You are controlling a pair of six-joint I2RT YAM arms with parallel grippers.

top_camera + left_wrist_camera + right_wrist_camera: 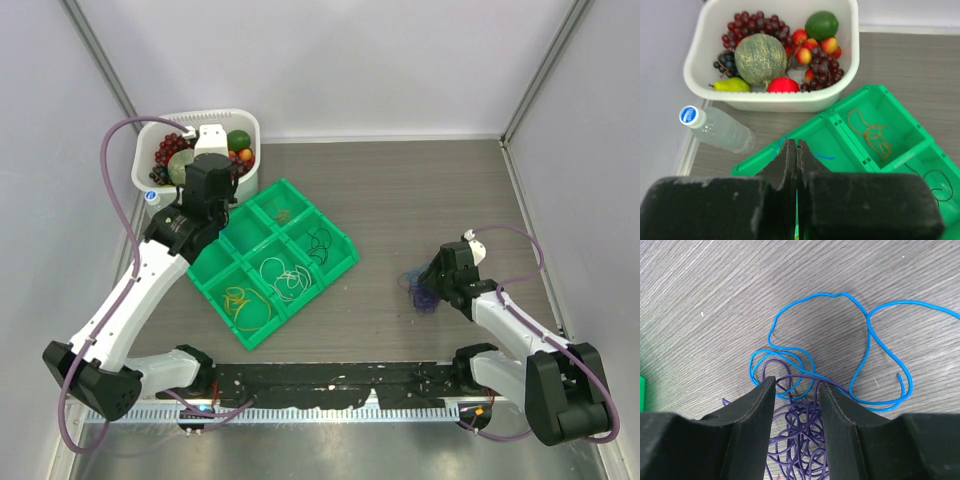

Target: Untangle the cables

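My left arm reaches up and forward from its base at the near left corner, elbow bent, wrist over the far-left corner of the green tray (340, 262). My left jaws (796, 144) are pressed flat together there. A short blue strand (822, 156) shows on either side of their tips in that compartment, and I cannot tell whether I pinch it. Beyond the tips stands the white tub (850, 60) of fruit, with a water bottle (720, 129) standing beside it. In the tray's other compartments lie the orange cable (872, 135), the yellow cable (243, 300), the white cable (285, 278) and the dark cable (320, 240), each in its own cell. To the right, well apart from the tray, my right arm folds low over the wooden surface (715, 300), wrist pointing left. My right jaws (796, 382) stand partly open, straddling the purple tangle (800, 440), whose loops lie between and under the fingers, not clamped. The blue cable (867, 335) sprawls just ahead, one of its loops crossing the purple strands at my tips.
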